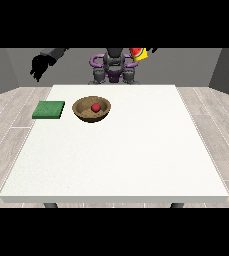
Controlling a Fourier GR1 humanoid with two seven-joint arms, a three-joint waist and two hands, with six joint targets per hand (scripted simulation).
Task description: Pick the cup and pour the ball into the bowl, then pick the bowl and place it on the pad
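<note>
we find the red ball (95, 107) already lying inside the wooden bowl (106, 112), so we judge the pouring done and the bowl the next thing to take. the bowl sits on the white table (136, 160), well below and toward the camera from the hand at the view's left (39, 67), which hangs raised in the air off the table's far corner. its fingers look to droop loosely with nothing in them, though it is small here and we say so with some caution. the green pad (48, 110) lies almost straight under that hand, just beside the bowl and apart from it.

the hand at the view's right (150, 50) is mostly cut off by the frame's edge; the yellow and red cup (139, 54) sits tilted against it, held up beside the robot's waist, and we cannot tell how its fingers lie.

we judge the bowl stiff, light and fairly smooth, with a rounded underside that could slide. we would take it by the rim, on the side nearest the raised hand, thumb inside and fingers outside, and keep it level so the ball stays put.
</note>
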